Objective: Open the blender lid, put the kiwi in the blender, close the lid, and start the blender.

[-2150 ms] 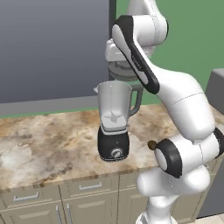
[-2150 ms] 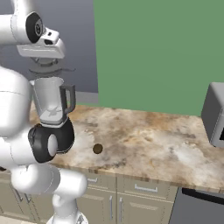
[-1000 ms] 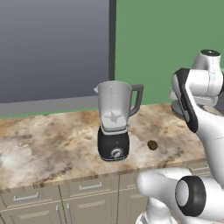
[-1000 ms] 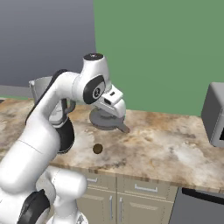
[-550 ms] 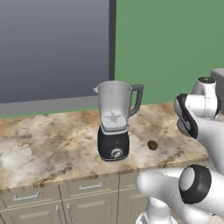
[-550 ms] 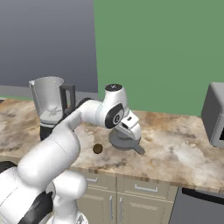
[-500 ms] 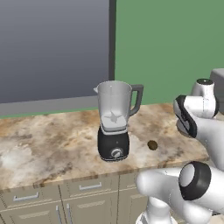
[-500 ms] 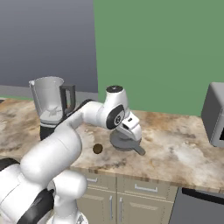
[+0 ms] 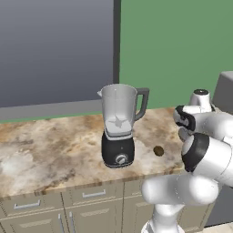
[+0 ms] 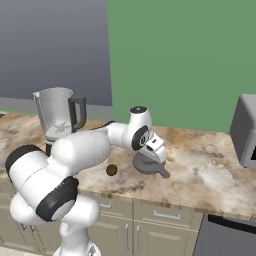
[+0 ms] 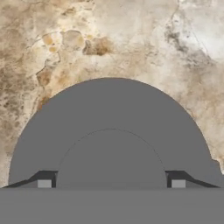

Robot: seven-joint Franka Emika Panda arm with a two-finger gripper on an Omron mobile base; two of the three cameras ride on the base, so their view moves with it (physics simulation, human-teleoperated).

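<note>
Lid off, jar open: you are looking at the blender lid [image 10: 148, 163] down on the speckled stone counter [image 10: 210, 175], to the right of the blender [image 9: 119, 125], with the gripper [image 10: 156, 151] right over it. In the hand view the lid's raised centre knob [image 11: 111, 158] sits between the two dark fingertips [image 11: 44, 183], which bracket it closely; the jaws look set on the knob, though you cannot tell for certain that they press it, and whether the lid already bears fully on the counter is hard to judge from the side.

Just left of the lid lies the kiwi [image 10: 112, 170], on the counter between lid and blender, near the front edge and untouched. The jar stands uncovered on its black base, silver dial [image 9: 121, 158] facing the cabinets.

So the first step reads as done. Left for you: let go of the lid, fetch the kiwi and drop it into the jar, bring the lid back onto the rim, then turn the dial.
</note>
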